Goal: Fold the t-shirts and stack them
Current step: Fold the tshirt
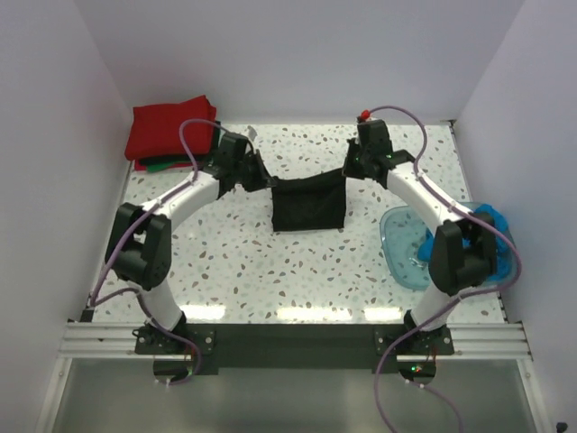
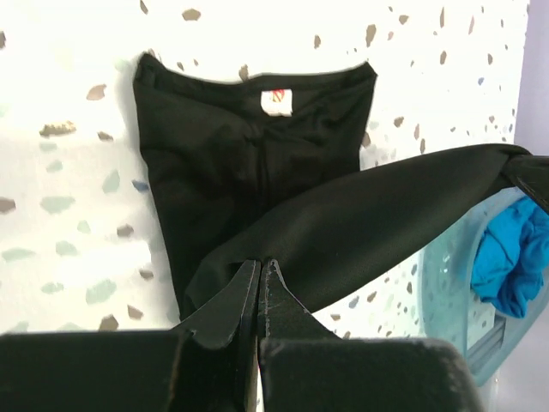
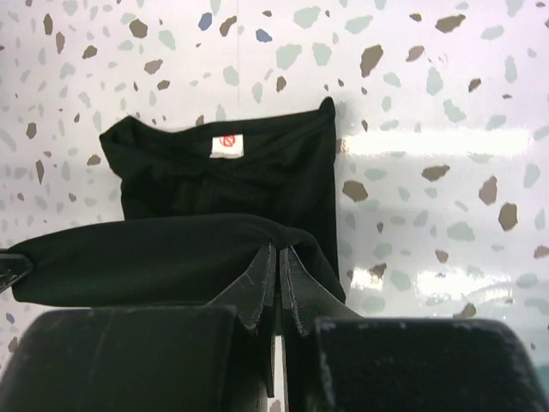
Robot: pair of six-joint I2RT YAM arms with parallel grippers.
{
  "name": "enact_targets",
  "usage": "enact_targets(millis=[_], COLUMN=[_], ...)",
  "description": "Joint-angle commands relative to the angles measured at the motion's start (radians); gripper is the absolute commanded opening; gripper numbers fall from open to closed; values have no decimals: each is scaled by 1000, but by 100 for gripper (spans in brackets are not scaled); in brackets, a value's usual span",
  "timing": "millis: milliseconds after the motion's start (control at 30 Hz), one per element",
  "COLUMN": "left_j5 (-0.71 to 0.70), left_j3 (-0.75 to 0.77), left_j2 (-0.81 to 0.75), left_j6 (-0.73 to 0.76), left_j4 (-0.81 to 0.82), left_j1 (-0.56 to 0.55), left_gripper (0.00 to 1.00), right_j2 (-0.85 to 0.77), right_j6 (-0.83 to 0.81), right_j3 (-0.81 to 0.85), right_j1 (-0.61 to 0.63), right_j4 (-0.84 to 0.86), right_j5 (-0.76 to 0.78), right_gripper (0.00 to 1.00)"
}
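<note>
Black t-shirt (image 1: pixel 309 209) lies mid-table, partly folded into a narrow block, neck label (image 2: pixel 276 101) facing up. Your left gripper (image 2: pixel 259 283) and right gripper (image 3: pixel 279 266) are each pinched tight on 1 end of its hem, and that strip hangs taut between them, above the part lying flat.

Step looks like a fold in hand: hem raised, not yet laid over. Next move probably calls for both arms to travel together at matched height away from the bases, keep the strip tight, land it square on the flat part, then let go.

Edges and room: bare table (image 1: pixel 234 262) on the near side of the shirt is your open lane. Far-left corner holds the red t-shirt (image 1: pixel 167 131) on the green t-shirt (image 1: pixel 162 165), near the left wrist. Blue tub (image 1: pixel 397 239) with the bright blue t-shirt (image 1: pixel 491 221) sits just beside the right arm, so don't swing wide there. White walls close in on the left, right and back
</note>
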Motion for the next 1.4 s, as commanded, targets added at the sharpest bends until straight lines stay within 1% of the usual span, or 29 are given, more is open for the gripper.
enact_targets(millis=[0,200,400,433,467,500,533,567,600,633,700,767,867,900,933,967,1000,1033,1133,1267,1333,1367], left_j5=[10,10,-59,-77,-80,-88,-95,-99,-106,-118,-131,-122,-86,-71,-44,-31,-25,-26,-39,-80,-80,-85], left_j3=[95,186,236,262,276,291,316,324,331,334,315,247,134,105,62,49,46,54,87,115,135,153], left_j2=[57,172,243,252,273,283,290,298,297,292,260,210,145,131,120,116,119,137,174,244,270,302], left_j6=[34,34,17,13,13,14,14,14,16,17,26,45,63,71,83,91,97,103,103,117,123,134], left_j4=[39,11,-3,-7,-24,-33,-38,-47,-55,-64,-63,-32,6,28,55,60,59,47,14,-19,-21,-54], left_j1=[29,38,49,51,51,51,52,52,52,52,51,51,49,45,40,29,22,14,-2,-3,-11,-32], left_gripper=[0,0,0,0,0,9,44,70,100,100,100,100,100,100,100,100,100,100,100,100,92,89], right_j2=[66,198,325,336,349,372,385,396,415,420,407,361,229,201,148,127,111,98,90,52,0,-17], right_j6=[-39,-39,-53,-55,-58,-61,-65,-70,-74,-78,-79,-87,-78,-67,-62,-56,-33,-24,14,56,56,56], right_j3=[104,185,262,280,291,305,338,363,389,432,461,425,270,230,148,106,69,11,-45,-120,-163,-177], right_j1=[-16,-34,-48,-51,-53,-56,-57,-57,-62,-61,-61,-62,-61,-61,-58,-54,-47,-44,-31,-31,-31,-30], right_j4=[28,42,44,45,47,42,27,8,-46,-74,-148,-138,-47,-27,14,39,80,100,146,191,199,199], right_j5=[-33,-44,-42,-62,-65,-68,-73,-73,-65,-50,-22,-44,-105,-164,-204,-238,-293,-315,-389,-410,-401,-397], right_gripper=[0,0,0,0,4,11,31,41,52,98,99,99,98,99,98,99,99,99,99,99,99,99])
